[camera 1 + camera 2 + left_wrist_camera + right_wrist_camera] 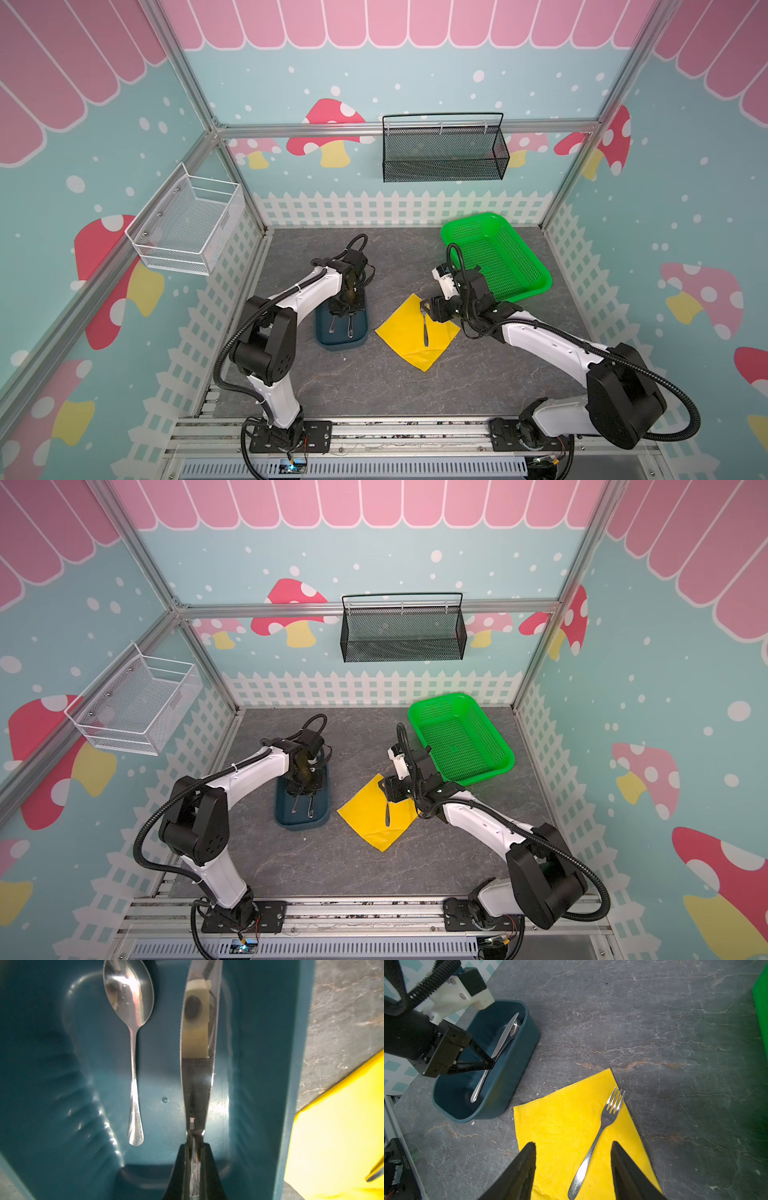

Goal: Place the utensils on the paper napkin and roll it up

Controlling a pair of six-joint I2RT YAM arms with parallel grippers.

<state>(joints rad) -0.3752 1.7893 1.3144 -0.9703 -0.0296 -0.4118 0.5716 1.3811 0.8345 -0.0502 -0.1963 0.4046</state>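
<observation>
Left claw: closed tight on the handle of the slim, shiny silver metal knife, down inside the dark blue oblong plastic tray.
Knife: its blade runs lengthwise along the tray, away from the claw; I cannot tell whether it rests on the tray floor.
Spoon: the shiny silver metal spoon lies flat on the tray floor beside the knife, roughly parallel to it and clear of the claw.
Napkin: the thin, bright yellow square paper napkin lies spread and lightly creased on the grey marbled tabletop, turned corner-on, just beside the tray.
Fork: the shiny silver metal fork lies on the napkin near one edge, tines reaching that edge.
Right claw: jaws well apart and holding nothing, well above the napkin; the fork lies below the fingers and touches neither.
Basket: the green perforated plastic basket sits at the far right of the tabletop.
</observation>
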